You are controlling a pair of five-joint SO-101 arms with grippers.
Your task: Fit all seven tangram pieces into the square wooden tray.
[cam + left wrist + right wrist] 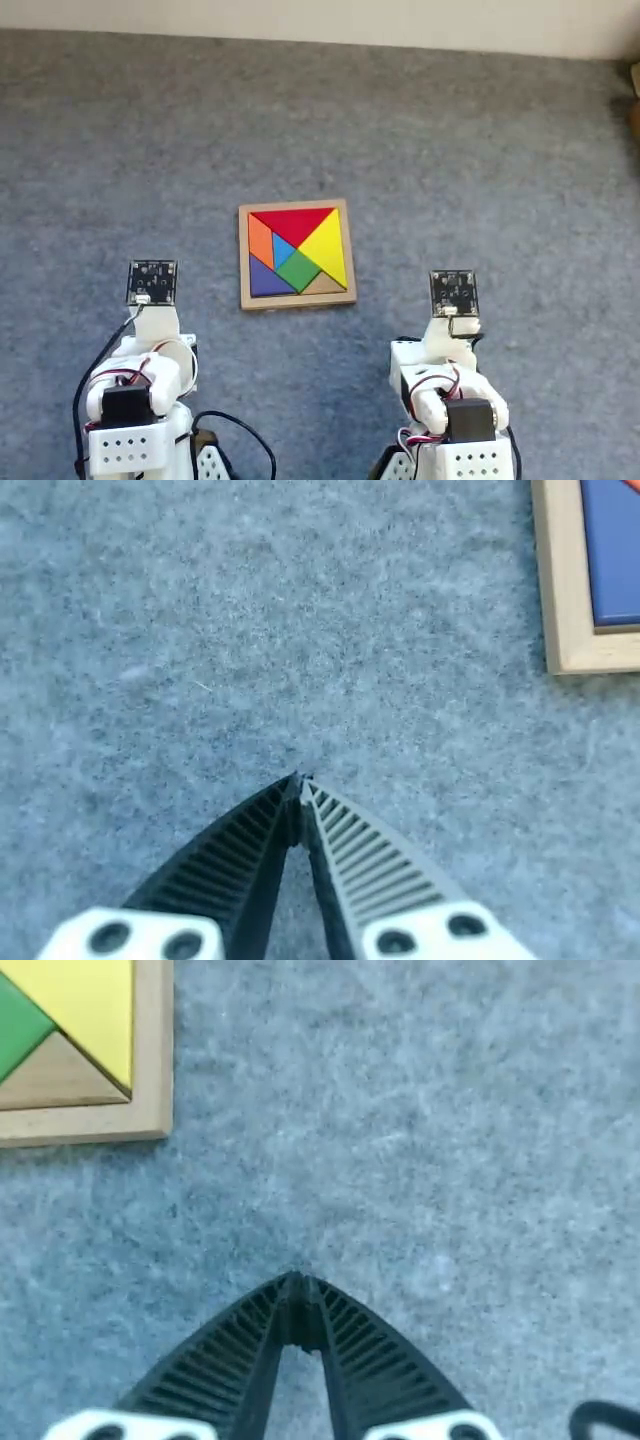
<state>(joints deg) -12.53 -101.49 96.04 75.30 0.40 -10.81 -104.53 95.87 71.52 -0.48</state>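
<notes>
I found the square light-wood tray (243, 260) lying flat on the grey felt-like table covering (450, 150), between the two arms and a little ahead of them. Seven coloured pieces sat inside its rim and filled the square:
- a large red triangle (293, 222) along the far edge
- a large yellow triangle (328, 252) on the right side
- an orange piece (260, 243) against the left rim
- a small blue triangle (282, 250) beside the orange piece
- a green square (298, 270) near the middle
- a violet-blue triangle (265, 279) in the near left corner
- a tan triangle (323, 284) along the near edge

The pieces lay edge to edge and appeared level with one another.

The left gripper (299, 780) hung over bare covering, its ribbed black fingers pressed tip to tip with nothing between them. The tray's near left corner lay apart from it. The right gripper (297, 1280) was likewise pinched closed and empty, with the tray's near right corner apart from its tips.

From above, the white left arm (140, 390) and the white right arm (450, 400) stood at the near edge, one to each side of the tray. Neither touched it.

A black cable (240, 430) looped on the covering beside the left arm's base, well apart from the tray. A pale strip (400, 20) ran along the far edge of the covering. A brown object (636, 80) showed at the right margin, and I could not tell what it was.
</notes>
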